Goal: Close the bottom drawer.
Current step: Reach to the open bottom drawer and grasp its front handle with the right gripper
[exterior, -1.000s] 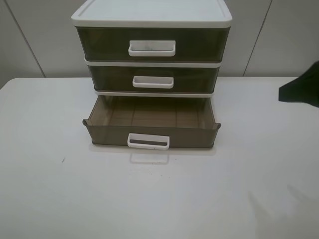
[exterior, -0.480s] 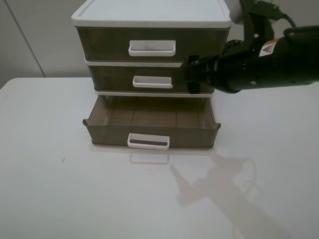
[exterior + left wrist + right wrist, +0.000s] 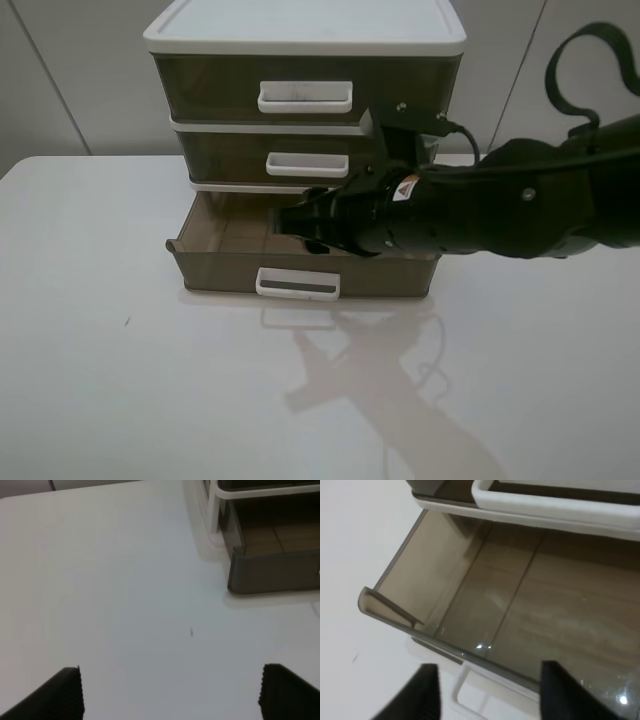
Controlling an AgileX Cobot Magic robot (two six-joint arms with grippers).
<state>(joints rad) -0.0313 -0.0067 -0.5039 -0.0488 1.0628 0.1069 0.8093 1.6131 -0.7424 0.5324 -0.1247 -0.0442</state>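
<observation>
The bottom drawer [image 3: 215, 270] is a smoky-brown tray pulled out of the white-framed unit [image 3: 300, 30], and it holds nothing. Its white loop handle [image 3: 297, 284] faces the front. My right gripper [image 3: 303, 228] reaches in from the right and hovers open above the drawer's inside, just behind the front wall. In the right wrist view the gripper [image 3: 490, 695] has its two fingertips apart over the drawer floor [image 3: 545, 610] and the handle [image 3: 470, 692]. My left gripper [image 3: 172, 695] is open above bare table, with the drawer's corner [image 3: 270, 572] ahead of it.
The middle drawer [image 3: 307, 160] and top drawer [image 3: 305, 95] are shut. The middle drawer's handle [image 3: 555, 502] hangs just over the open drawer. The white table [image 3: 120, 380] spreads in front and to both sides. A wall stands behind the unit.
My right arm has swung in from the right and come down, from beside the middle drawer to over the open bottom drawer. The drawer has not moved.
</observation>
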